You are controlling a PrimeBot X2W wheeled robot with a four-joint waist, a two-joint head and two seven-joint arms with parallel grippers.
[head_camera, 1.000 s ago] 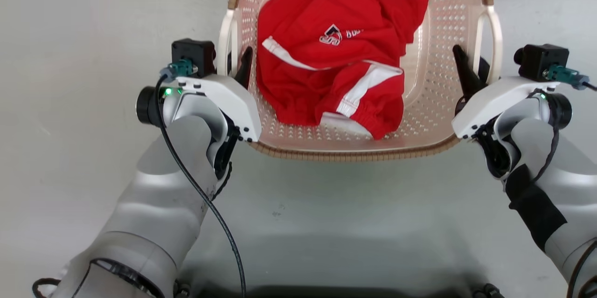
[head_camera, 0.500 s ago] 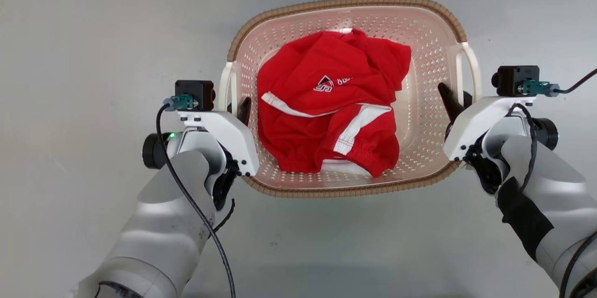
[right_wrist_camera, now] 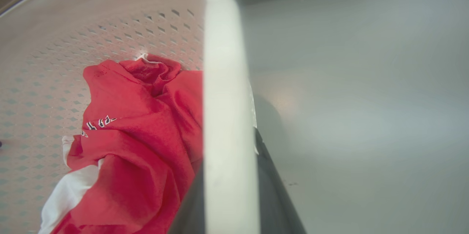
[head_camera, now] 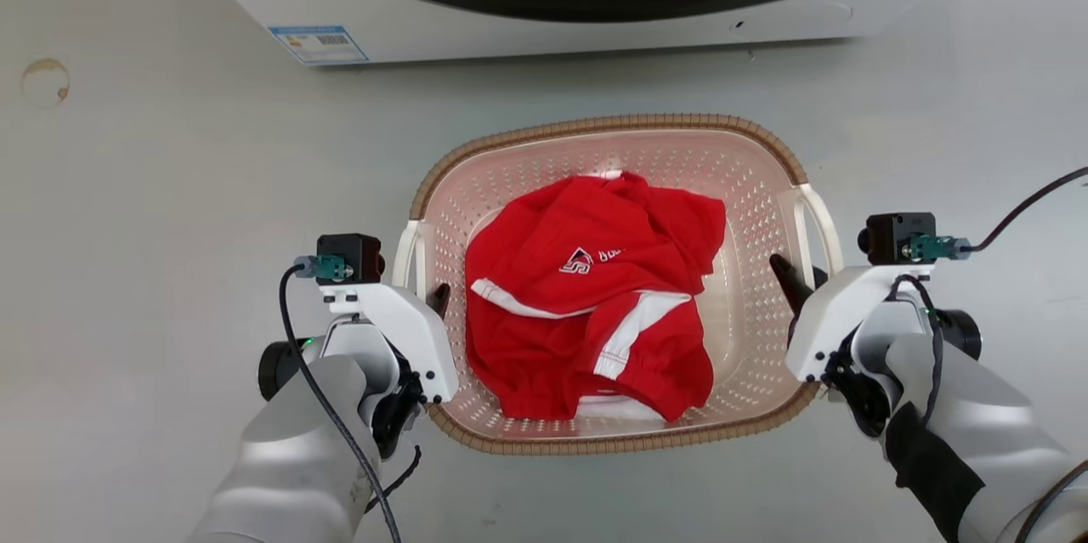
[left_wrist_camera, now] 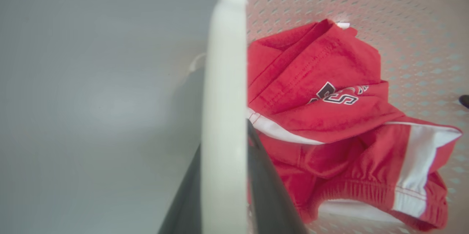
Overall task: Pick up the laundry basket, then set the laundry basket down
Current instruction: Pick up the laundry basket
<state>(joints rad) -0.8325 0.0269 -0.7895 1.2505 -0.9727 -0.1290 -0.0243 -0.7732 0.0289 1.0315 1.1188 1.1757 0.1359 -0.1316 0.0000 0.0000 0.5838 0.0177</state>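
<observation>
- Head view: left gripper (head_camera: 427,295) pinches basket (head_camera: 612,123) by left handle (head_camera: 406,252), fingers nearly closed.
- Likewise right gripper (head_camera: 803,278) clamps right handle (head_camera: 824,222).
- Inside basket lie red clothes (head_camera: 586,313).

Both pale forearms are extended forward and angled inward. The left gripper (head_camera: 427,298) is closed across the left handle (left_wrist_camera: 223,117) of the laundry basket (head_camera: 595,128), one dark finger on each side. The right gripper (head_camera: 802,278) is closed likewise across the right handle (right_wrist_camera: 227,117).
</observation>
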